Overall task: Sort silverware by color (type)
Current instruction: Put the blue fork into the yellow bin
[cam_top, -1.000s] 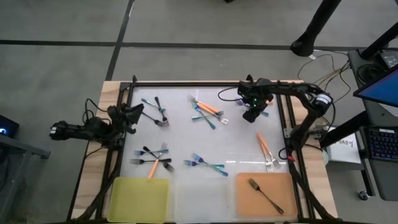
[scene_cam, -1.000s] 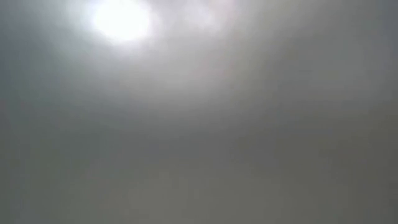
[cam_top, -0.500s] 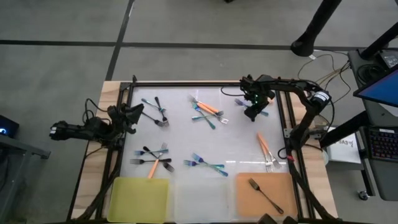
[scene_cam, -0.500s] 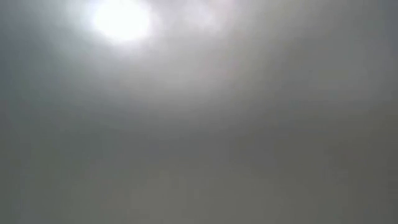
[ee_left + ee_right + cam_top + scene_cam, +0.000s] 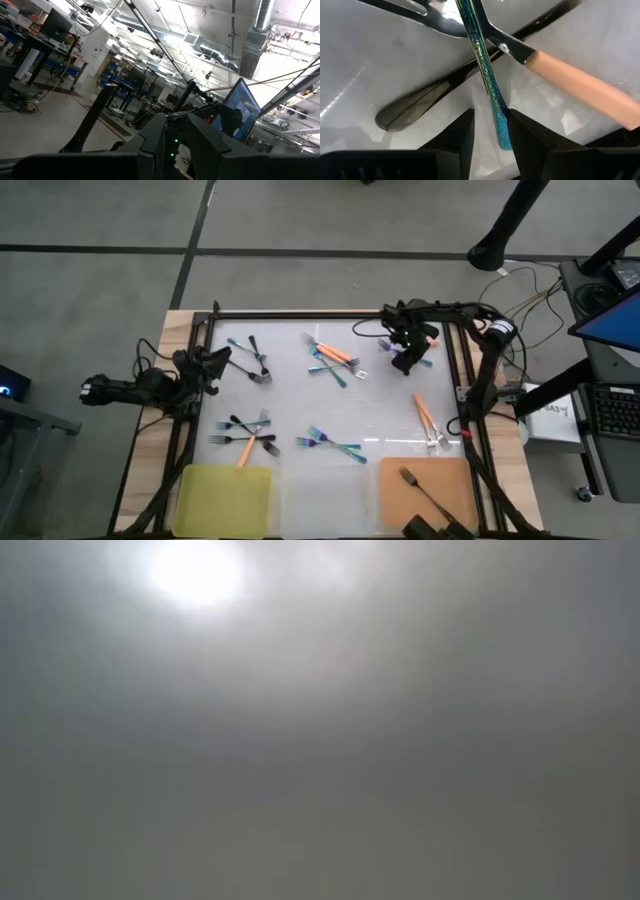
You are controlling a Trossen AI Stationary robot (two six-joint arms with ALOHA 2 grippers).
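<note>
Small forks lie in loose clusters on the white table top (image 5: 380,410). At the far right a blue-teal fork (image 5: 482,55) lies across a dark fork (image 5: 420,102) and an orange-handled fork (image 5: 575,80). My right gripper (image 5: 404,363) (image 5: 491,114) points down over this pile, open. Its two fingers stand on either side of the blue-teal fork's handle end (image 5: 503,136), and no touch shows. A dark fork (image 5: 425,492) lies in the orange tray (image 5: 455,480). My left gripper (image 5: 212,366) waits at the table's left edge. The low view is blurred all over.
A yellow tray (image 5: 225,498) and a clear tray (image 5: 322,500) sit beside the orange one along the near edge. Other fork clusters lie at the far left (image 5: 252,360), far centre (image 5: 335,360), near left (image 5: 250,438), near centre (image 5: 332,445) and right (image 5: 428,420). A black frame (image 5: 300,313) rims the table.
My right gripper has come down a little over the far-right pile of forks, and its arm has swung toward the table's far edge. The forks lie as before.
</note>
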